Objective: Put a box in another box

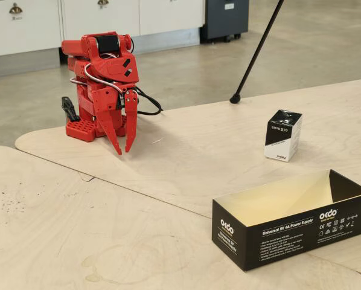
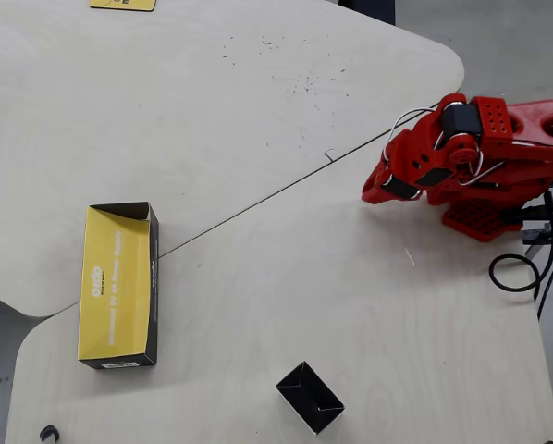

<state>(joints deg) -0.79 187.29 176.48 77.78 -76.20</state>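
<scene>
The small black-and-white carton (image 1: 283, 136) stands upright on the wooden table at the right; in the overhead view (image 2: 309, 398) it is near the bottom edge. The long shallow black box (image 1: 289, 232) with white "Universal 5V 4A Power Supply" print lies open side up at the front right, cream inside and empty; in the overhead view (image 2: 153, 277) it is at the left. My red gripper (image 1: 124, 151) is folded down at the arm's base, tips close to the table, closed and empty. It also shows in the overhead view (image 2: 376, 191), far from both boxes.
A black tripod leg (image 1: 235, 98) stands at the table's far edge. Black cables (image 2: 512, 273) loop beside the arm's base. A seam (image 2: 258, 199) runs between the two table boards. White cabinets line the back wall.
</scene>
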